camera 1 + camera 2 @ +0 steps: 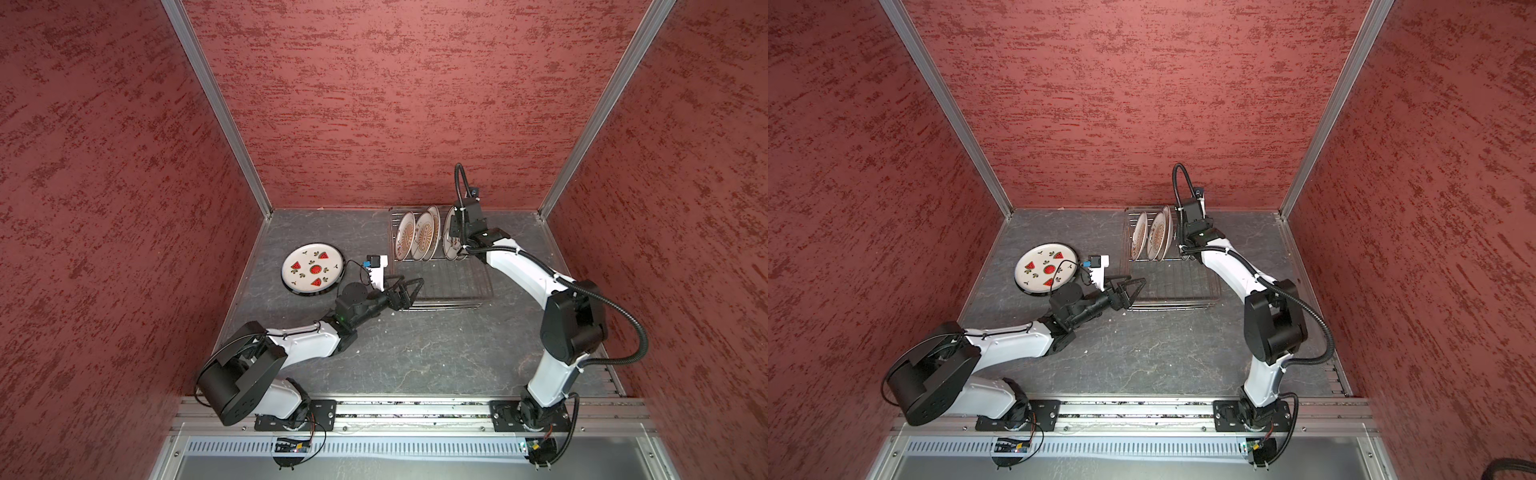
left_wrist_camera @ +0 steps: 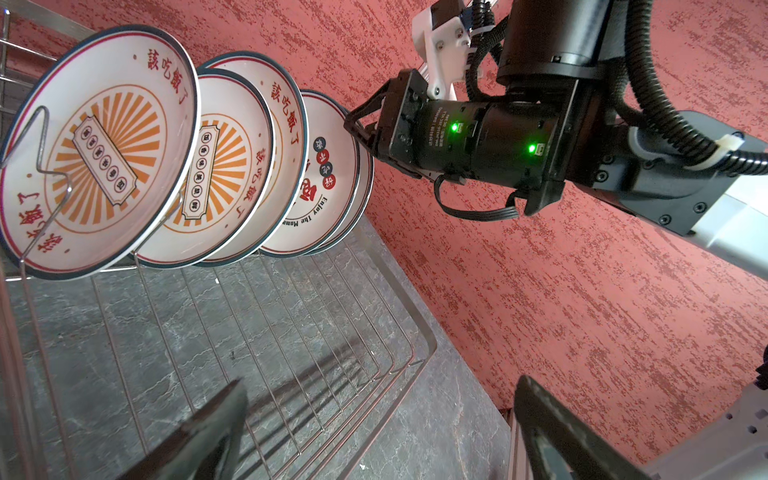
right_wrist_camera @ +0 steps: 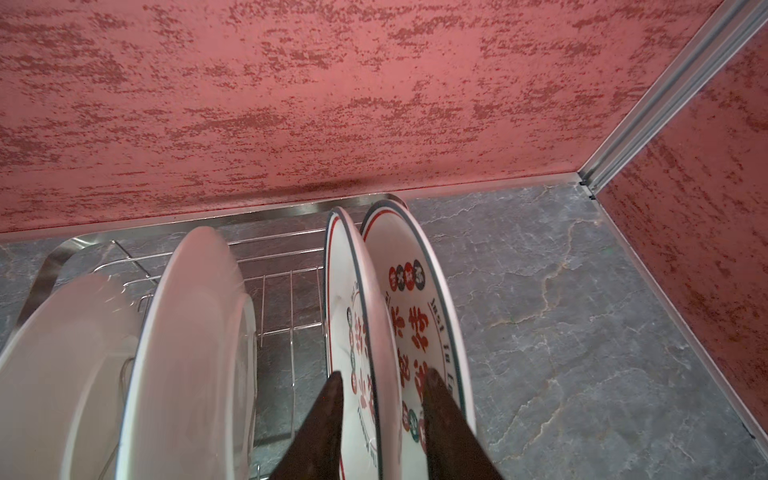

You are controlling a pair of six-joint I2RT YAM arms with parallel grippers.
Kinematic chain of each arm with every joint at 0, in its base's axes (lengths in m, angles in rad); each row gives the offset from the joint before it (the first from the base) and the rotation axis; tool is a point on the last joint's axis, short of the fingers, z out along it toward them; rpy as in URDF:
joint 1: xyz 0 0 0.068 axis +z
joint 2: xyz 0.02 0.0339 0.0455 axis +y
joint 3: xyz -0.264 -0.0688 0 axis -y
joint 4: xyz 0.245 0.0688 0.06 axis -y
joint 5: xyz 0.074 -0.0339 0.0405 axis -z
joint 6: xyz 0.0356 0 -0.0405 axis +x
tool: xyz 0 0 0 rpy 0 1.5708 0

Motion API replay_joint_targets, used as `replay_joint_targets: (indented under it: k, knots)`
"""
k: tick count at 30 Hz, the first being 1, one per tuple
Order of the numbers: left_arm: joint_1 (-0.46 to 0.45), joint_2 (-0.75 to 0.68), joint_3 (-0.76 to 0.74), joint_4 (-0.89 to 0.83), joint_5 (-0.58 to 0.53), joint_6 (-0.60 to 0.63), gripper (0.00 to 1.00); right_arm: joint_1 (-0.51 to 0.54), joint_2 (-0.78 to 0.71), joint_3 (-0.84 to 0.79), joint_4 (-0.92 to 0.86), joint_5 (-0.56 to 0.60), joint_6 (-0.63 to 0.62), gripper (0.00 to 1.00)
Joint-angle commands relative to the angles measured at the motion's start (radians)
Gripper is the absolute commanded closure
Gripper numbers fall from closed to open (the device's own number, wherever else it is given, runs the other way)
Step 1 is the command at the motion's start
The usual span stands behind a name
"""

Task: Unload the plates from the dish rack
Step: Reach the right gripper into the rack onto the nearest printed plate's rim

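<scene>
The wire dish rack (image 1: 451, 286) (image 1: 1177, 286) stands at the back of the table, with several plates upright in its far end. Three show orange sunbursts (image 2: 104, 153); behind them stand two with red characters (image 2: 324, 174). My right gripper (image 3: 384, 378) (image 2: 356, 124) reaches down over the nearer red-character plate (image 3: 345, 282). One finger is before its face and one behind its rim, jaws narrow, a slim gap showing on each side. A watermelon plate (image 1: 312, 269) (image 1: 1045, 269) lies flat on the left. My left gripper (image 1: 409, 283) (image 2: 382, 415) hovers open and empty over the rack's near left edge.
The red back wall (image 3: 374, 104) rises just behind the rack, and the right wall's metal corner post (image 3: 665, 104) is close by. The grey stone table (image 1: 415, 353) stretches in front of the rack. The rack's near half (image 2: 291, 332) holds nothing.
</scene>
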Motion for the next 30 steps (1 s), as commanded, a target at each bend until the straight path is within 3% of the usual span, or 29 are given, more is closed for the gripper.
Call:
replay_joint_targets:
  k: [1,12,30]
  knots:
    - [-0.005,0.018,0.031,0.046,0.016,-0.006,0.01,-0.003,0.036,0.052,-0.012,0.058,-0.025,0.72]
    - [-0.005,0.019,0.058,0.009,0.032,0.007,0.01,-0.002,0.100,0.082,0.008,0.070,-0.049,0.83]
    - [-0.004,-0.020,0.003,0.025,-0.004,0.019,0.01,0.022,0.119,0.056,0.107,0.143,-0.107,0.87]
